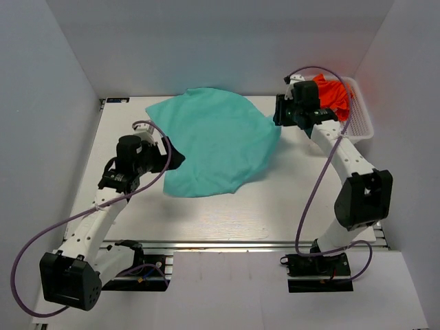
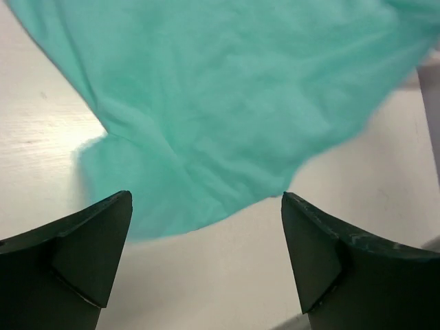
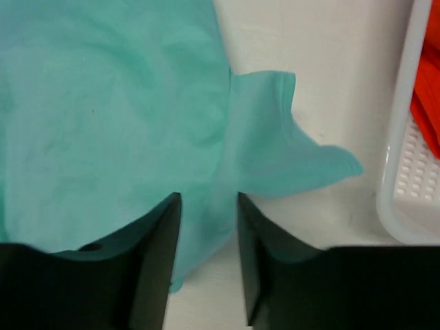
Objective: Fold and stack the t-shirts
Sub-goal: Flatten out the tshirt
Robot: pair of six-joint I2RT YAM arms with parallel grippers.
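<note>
The teal t-shirt (image 1: 213, 141) lies spread and rumpled on the table, not folded. It also shows in the left wrist view (image 2: 227, 103) and in the right wrist view (image 3: 117, 110). The orange-red t-shirt (image 1: 333, 95) lies bunched in the white basket. My left gripper (image 2: 206, 206) is wide open and empty above the teal shirt's left edge. My right gripper (image 3: 204, 199) is at the shirt's right edge by a sleeve (image 3: 282, 144). Its jaws stand a narrow gap apart, astride a strip of teal fabric, with table showing between them.
The white perforated basket (image 1: 363, 117) stands at the far right of the table, and its rim (image 3: 399, 172) is close to my right gripper. White walls enclose the table on the left, back and right.
</note>
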